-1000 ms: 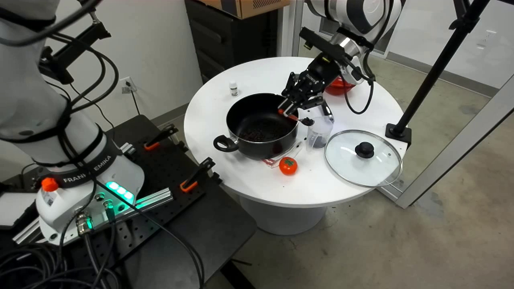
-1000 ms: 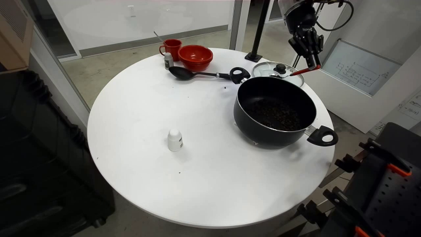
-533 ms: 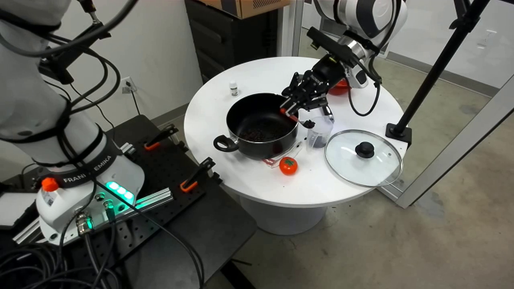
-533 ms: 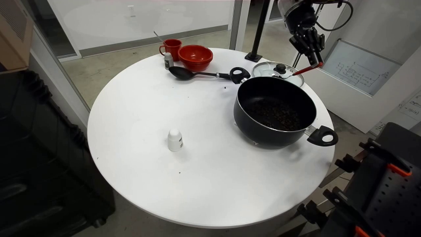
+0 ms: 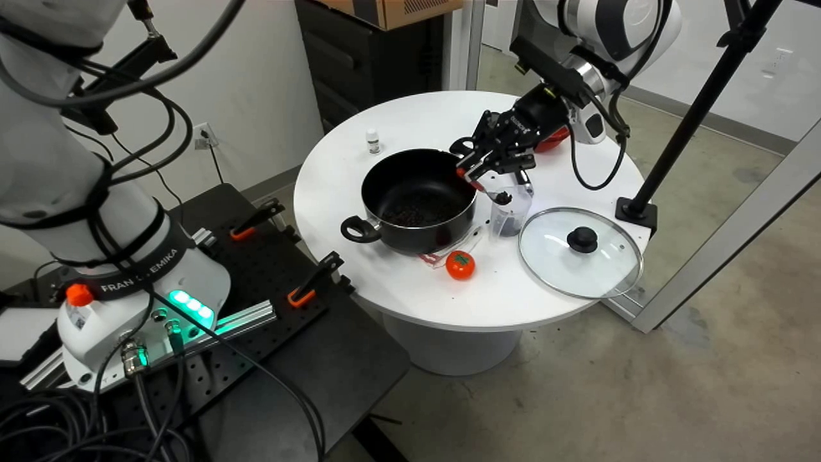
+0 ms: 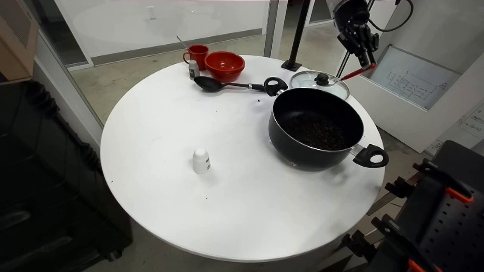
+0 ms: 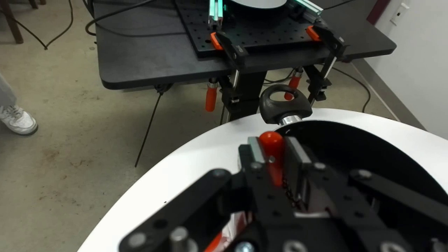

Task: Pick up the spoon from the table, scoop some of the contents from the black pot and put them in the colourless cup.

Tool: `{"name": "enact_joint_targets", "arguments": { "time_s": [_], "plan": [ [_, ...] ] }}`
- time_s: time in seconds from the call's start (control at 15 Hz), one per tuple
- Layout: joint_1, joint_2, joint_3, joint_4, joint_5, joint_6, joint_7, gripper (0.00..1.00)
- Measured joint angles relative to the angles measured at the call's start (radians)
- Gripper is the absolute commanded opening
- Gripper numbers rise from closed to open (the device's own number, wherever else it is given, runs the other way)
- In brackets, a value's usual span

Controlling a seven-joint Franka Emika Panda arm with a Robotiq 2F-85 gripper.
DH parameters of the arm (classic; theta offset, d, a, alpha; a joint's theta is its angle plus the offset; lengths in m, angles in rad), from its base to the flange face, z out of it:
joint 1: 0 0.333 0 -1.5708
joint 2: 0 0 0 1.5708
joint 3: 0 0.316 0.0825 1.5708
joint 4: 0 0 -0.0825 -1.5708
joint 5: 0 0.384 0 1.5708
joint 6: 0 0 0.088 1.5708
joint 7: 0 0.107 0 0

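Exterior view: robot base (image 5: 115, 317) reads "FRAN… EMIKA"; jaws grip the red-handled spoon (image 5: 480, 186).

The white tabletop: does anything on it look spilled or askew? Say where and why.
Yes. A few dark specks lie loose on the white tabletop outside the black pot, perhaps spilled from its dark contents. The glass lid also looks badly placed: in an exterior view its rim seems to overhang the tabletop's edge.
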Motion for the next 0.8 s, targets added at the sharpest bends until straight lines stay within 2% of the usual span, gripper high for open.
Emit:
{"name": "enact_joint_targets", "arguments": {
  "time_s": [0.8],
  "plan": [
    [-0.013,0.086,0.020,0.148,0.020,-0.155,-0.003,0.05]
  ]
}}
